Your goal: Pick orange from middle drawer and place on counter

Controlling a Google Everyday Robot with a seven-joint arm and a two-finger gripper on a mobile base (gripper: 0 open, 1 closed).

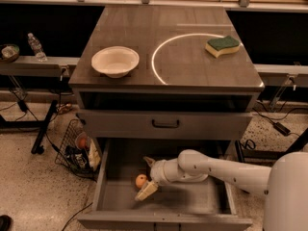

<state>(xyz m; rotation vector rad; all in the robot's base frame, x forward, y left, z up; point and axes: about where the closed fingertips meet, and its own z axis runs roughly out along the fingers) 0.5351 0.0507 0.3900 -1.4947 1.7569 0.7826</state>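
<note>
White arm (226, 170) comes in from the right, cut off at the frame edge, forearm low across the open drawer (192, 203). End effector (142, 179) is spread, one finger on each side of the orange (140, 181); can't tell if they touch. Drawer's back is in shadow. Bench (183, 23), bowl (115, 61) and sponge (223, 45) are well above the end effector.

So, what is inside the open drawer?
The orange lies on the floor of the drawer, between the open jaws of the gripper. The arm covers the floor at the right; anything under it cannot be seen.
</note>
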